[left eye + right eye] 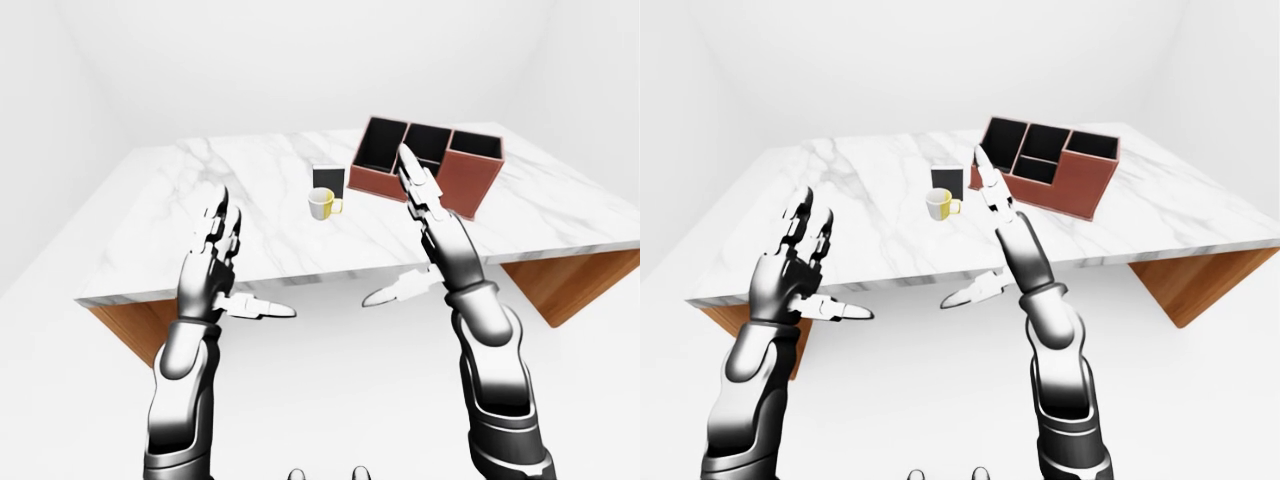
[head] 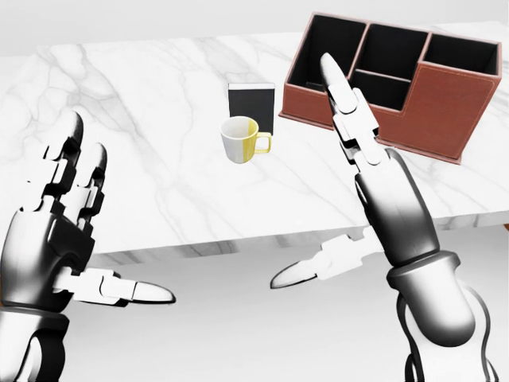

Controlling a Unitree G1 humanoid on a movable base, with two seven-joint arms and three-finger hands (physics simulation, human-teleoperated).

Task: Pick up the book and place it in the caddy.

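A small black book (image 2: 252,106) stands upright on the marble table (image 2: 159,103), just above a white and yellow mug (image 2: 243,139) in the head view. The reddish-brown caddy (image 2: 406,79) with several dark compartments sits at the upper right. My left hand (image 2: 83,231) is open at the lower left, near the table's near edge. My right hand (image 2: 334,175) is open, fingers stretched up toward the caddy, thumb out to the left. Neither hand touches the book.
The table rests on a wooden base (image 1: 570,280) that shows under its right and left ends. White floor and walls surround it. The mug stands between my hands and the book.
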